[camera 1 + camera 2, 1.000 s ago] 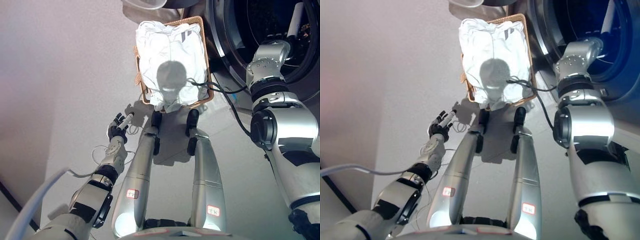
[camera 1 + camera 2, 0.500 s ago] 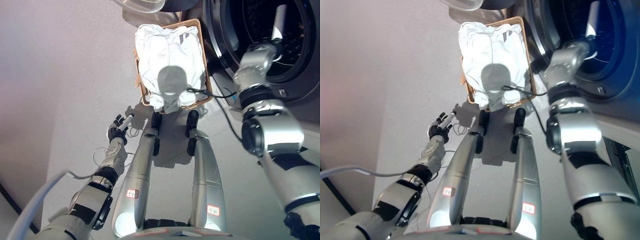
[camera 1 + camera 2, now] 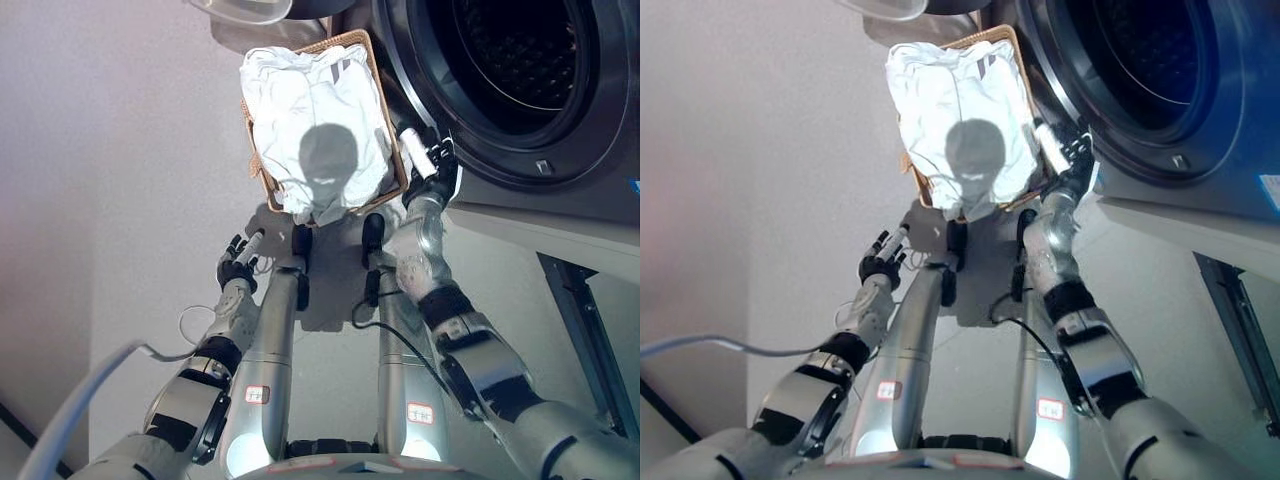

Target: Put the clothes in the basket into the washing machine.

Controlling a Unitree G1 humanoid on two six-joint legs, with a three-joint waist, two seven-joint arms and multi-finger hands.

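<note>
A wicker basket stands on the floor, heaped with white clothes. The washing machine stands just right of it, and its round drum opening is open and dark inside. My right hand is low between the basket's right rim and the machine's front, with its fingers straight and empty. My left hand hangs over the floor, below and left of the basket, with its fingers relaxed and empty. Both hands also show in the right eye view: the right and the left.
The rim of a white tub shows at the top, behind the basket. A dark metal frame is on the floor at the right. Pale floor spreads to the left of the basket.
My right arm has come out of the drum opening and swung down to the basket's right rim. The camera has shifted. My left hand has stayed put.
</note>
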